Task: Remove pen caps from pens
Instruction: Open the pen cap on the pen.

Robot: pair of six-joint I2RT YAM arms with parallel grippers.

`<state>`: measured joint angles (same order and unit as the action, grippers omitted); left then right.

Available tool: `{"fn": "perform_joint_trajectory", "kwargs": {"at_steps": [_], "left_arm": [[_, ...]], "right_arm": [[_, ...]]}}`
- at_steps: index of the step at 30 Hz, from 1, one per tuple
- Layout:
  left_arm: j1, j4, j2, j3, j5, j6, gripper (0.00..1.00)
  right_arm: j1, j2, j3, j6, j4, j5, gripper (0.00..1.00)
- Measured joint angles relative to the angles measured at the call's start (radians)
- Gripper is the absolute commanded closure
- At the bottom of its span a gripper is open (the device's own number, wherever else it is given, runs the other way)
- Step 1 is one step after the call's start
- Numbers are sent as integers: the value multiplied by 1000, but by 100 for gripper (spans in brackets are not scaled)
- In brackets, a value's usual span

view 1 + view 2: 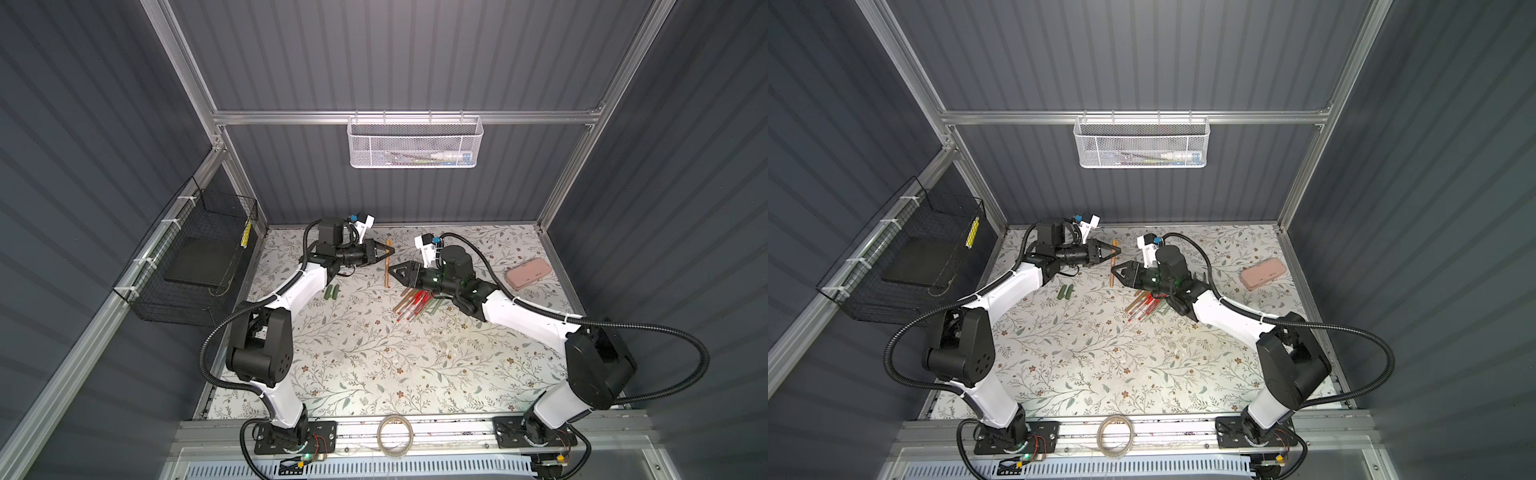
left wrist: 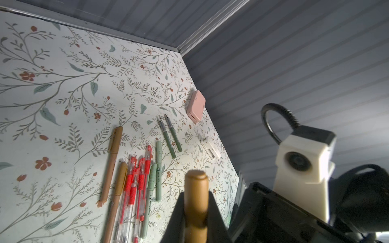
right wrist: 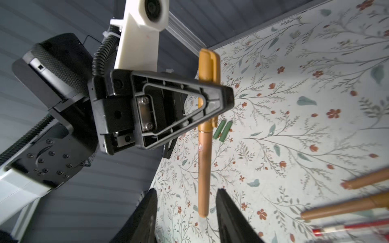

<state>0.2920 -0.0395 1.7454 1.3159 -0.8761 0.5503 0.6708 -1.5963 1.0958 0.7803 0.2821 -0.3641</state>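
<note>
Right wrist: slim golden-brown pen [image 3: 203,168], darker clipped cap [image 3: 207,65] on.

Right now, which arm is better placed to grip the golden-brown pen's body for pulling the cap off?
Right. The left hand is shut on the cap of the golden-brown pen, whose body lies just ahead of the fingertips of the open right hand, so it probably only needs to move in and close.

One golden-brown pen [image 3: 203,168] hangs clamped in the left gripper [image 1: 390,250]. Two more golden-brown pens [image 2: 111,164] lie under the right gripper [image 1: 394,270]. With them lie two pale green pens [image 2: 159,168], two uncapped dark green pens [image 2: 167,140] and three or four overlapping red-trimmed pens [image 2: 132,174]. Two dark green caps [image 1: 332,292] lie near the left gripper, on its wrist side. One pink case [image 1: 528,273] lies well to the right of the right gripper.
</note>
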Motion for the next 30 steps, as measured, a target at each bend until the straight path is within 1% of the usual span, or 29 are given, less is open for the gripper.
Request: {"fn": "perform_joint_trajectory", "kwargs": {"at_steps": [5,10,12,15,20,22,27,30], "left_arm": [[9,24,0,0,21,-20,100],[22,26,0,0,20,-21,100],[24,26,0,0,20,-21,100],[27,25,0,0,21,-21,100],[30,25,0,0,24,-24,100],[30,30,0,2,27,-26,100],[35,75,1,22,52,-44,100],[35,113,3,34,62,-59,100]], "right_arm": [[21,-32,85,-58,-170,97,51],[24,-91,149,-83,-243,122,54],[24,-113,175,-89,-261,121,58],[26,-141,208,-98,-274,116,67],[34,-165,252,-108,-295,99,94],[34,-165,253,-103,-300,103,100],[38,-164,247,-96,-300,104,100],[45,-150,209,-80,-263,114,100]]}}
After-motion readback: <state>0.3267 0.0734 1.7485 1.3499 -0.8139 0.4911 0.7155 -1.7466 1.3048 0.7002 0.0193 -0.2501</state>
